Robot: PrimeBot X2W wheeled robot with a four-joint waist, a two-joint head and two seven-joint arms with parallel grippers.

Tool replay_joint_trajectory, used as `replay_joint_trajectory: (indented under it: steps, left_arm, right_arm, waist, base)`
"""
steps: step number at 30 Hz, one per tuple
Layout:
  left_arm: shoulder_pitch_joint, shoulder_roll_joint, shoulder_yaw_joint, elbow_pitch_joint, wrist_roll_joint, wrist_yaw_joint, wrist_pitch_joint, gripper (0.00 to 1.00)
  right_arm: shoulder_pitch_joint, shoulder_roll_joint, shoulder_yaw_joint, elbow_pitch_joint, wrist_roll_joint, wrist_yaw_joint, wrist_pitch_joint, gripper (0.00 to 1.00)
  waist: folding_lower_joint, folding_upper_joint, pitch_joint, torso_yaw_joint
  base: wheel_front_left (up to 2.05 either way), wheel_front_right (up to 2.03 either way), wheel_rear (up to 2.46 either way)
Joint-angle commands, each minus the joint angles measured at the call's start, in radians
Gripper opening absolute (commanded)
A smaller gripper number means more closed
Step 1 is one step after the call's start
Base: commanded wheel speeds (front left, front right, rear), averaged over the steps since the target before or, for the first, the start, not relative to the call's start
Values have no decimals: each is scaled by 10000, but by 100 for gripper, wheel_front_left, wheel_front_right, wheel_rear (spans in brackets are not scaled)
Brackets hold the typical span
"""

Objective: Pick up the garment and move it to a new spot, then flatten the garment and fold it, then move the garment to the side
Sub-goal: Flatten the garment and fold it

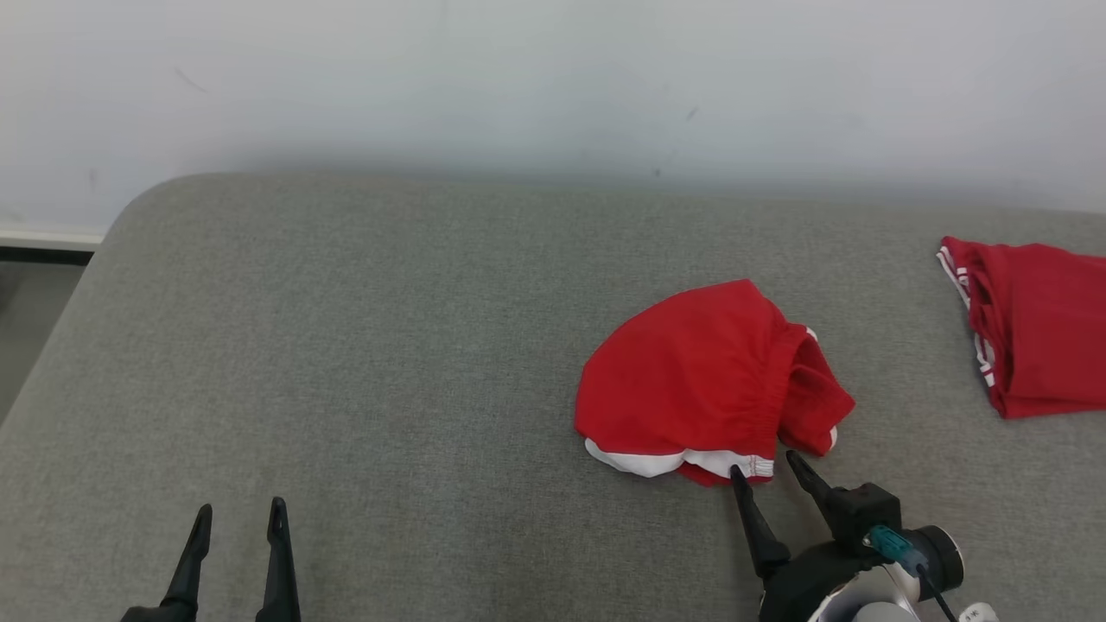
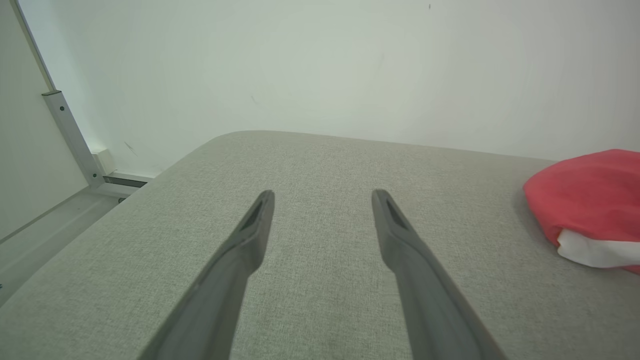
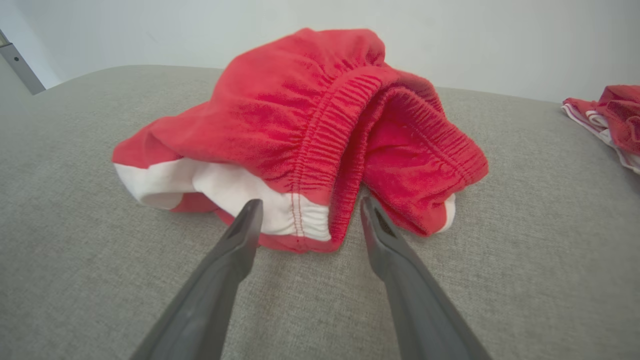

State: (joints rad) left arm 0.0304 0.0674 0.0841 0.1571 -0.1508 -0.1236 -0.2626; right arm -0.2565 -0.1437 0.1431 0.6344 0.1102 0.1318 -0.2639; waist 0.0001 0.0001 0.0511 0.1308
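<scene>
So the red shorts (image 1: 700, 371) are sitting in a bunched-up, dome-shaped heap on the grey cushion (image 1: 346, 345), a bit right of the middle and closer to my side than to the wall (image 1: 553, 78). They look pretty crumpled. The gathered elastic waistband is folded over on itself and runs up the middle of the pile, and there's a white band peeking out along the near bottom edge with red stitching across it.

My right gripper (image 1: 762, 462) is right at that near edge with its fingers spread apart, one tip by the white band and the other by the red fold. It's not clamped on anything.

My left gripper (image 1: 241, 505) is well off to the left over bare cushion, also wide apart and holding nothing.

There's another red garment (image 1: 1037, 333) with white stripes at the far right, well apart from mine.
</scene>
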Motion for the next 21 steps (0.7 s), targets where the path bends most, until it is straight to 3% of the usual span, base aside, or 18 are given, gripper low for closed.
replay_joint_trajectory:
  steps: [1,4,5,6,7,14,21]
  left_arm:
    - [-149,-35,-20,43,43,-36,-31,100]
    - [-225,-46,-40,113,40,-56,-30,100]
    - [-245,-50,-46,120,38,-60,-30,100]
    - [-263,-54,-47,126,39,-66,-30,100]
    - [-272,-58,-44,127,43,-71,-31,100]
    - [-20,-81,124,126,44,-75,-30,100]
    - [38,-115,132,123,-33,-65,-31,100]
  right_arm:
    - [-174,-25,96,194,51,-27,-3,100]
    - [-499,-51,311,701,164,-27,-3,100]
    - [-584,-62,356,807,192,-27,-4,58]
    - [-661,-76,411,873,236,-27,-3,22]
    - [-710,-92,459,937,289,-27,-3,0]
    - [-583,-213,519,429,538,-27,-3,0]
    - [512,-559,-294,-1823,907,-27,-2,0]
  waist:
    - [-1,-1,159,181]
    - [-1,-1,199,261]
    - [-1,-1,204,275]
    - [-1,-1,207,283]
    - [-1,-1,203,285]
    - [-1,-1,11,-81]
    - [-1,-1,-162,-993]
  base:
    - [0,0,0]
    - [0,0,0]
    - [0,0,0]
    - [0,0,0]
    - [0,0,0]
    - [0,0,0]
    - [0,0,0]
